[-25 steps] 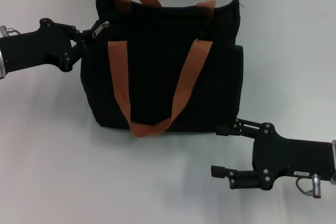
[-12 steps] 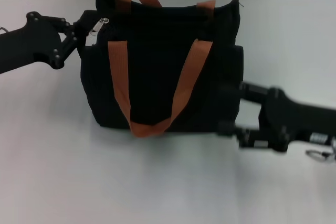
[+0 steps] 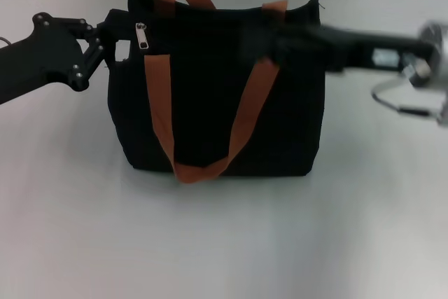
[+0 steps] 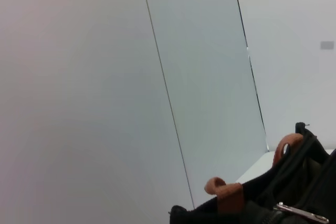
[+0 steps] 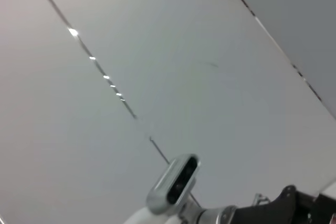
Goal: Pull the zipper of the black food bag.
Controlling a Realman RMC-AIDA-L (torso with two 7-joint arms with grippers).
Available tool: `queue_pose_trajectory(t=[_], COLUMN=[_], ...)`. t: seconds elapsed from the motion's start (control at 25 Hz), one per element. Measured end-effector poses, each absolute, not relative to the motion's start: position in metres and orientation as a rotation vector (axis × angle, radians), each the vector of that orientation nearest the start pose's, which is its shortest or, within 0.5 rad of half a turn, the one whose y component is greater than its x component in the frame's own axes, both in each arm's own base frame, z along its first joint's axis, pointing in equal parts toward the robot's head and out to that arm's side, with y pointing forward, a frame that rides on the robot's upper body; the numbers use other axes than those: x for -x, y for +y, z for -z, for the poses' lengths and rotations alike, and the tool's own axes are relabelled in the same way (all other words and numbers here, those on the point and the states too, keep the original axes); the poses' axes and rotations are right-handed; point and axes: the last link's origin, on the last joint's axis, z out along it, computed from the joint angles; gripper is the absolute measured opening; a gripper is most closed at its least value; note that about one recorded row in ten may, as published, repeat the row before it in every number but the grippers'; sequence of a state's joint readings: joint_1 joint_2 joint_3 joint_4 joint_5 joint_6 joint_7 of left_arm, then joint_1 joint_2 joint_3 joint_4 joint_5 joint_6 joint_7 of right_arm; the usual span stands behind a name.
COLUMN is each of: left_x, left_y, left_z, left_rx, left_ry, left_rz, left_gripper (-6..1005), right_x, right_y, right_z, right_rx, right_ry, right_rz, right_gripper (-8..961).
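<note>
The black food bag (image 3: 210,103) lies flat mid-table, with two orange-brown straps (image 3: 161,103). The silver zipper pull (image 3: 141,35) lies at the bag's top left corner, free of any finger. My left gripper (image 3: 115,36) is at that corner, just left of the pull, fingers closed on the bag's edge. My right gripper (image 3: 287,43) is blurred in front of the bag's upper right part. The left wrist view shows the bag's top (image 4: 294,182) and the pull (image 4: 302,212).
The white table (image 3: 224,243) stretches in front of the bag. A wall with panel seams rises just behind the bag. The right arm's wrist and cable (image 3: 413,82) hang over the table at the far right.
The right arm swung up from the table's front right to the bag's upper right. The left gripper rose slightly and the zipper pull, earlier tilted toward it, now points toward the bag's bottom.
</note>
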State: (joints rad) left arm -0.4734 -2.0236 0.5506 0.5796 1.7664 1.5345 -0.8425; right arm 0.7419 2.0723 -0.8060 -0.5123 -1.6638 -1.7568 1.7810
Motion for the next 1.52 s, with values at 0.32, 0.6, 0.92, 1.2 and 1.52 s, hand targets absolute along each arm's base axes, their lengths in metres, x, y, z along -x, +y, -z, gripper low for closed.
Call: queue_pose_trajectory(t=[0.32, 0.6, 0.92, 1.2, 1.52], left_x=[0.285, 0.283, 0.282, 0.280, 0.277], left_y=[0.338, 0.339, 0.340, 0.340, 0.340], left_z=[-0.051, -0.051, -0.051, -0.051, -0.052], left_rx=[2.344, 2.334, 2.332, 2.334, 2.333], left_ry=[-0.081, -0.082, -0.078, -0.072, -0.066], left_rz=[0.754, 0.767, 0.774, 0.781, 0.806], left_gripper=[23, 23, 23, 24, 24], right_x=[-0.103, -0.080, -0.063, -0.056, -0.054], right_y=[0.384, 0.402, 0.407, 0.410, 0.412], right_z=[0.012, 0.029, 0.043, 0.049, 0.055], right_rx=[2.949, 2.938, 2.946, 2.932, 2.908], right_ry=[1.158, 1.240, 1.279, 1.287, 1.282], right_rz=[-1.071, -0.811, -0.626, -0.579, -0.537], right_gripper=[827, 825, 820, 765, 457])
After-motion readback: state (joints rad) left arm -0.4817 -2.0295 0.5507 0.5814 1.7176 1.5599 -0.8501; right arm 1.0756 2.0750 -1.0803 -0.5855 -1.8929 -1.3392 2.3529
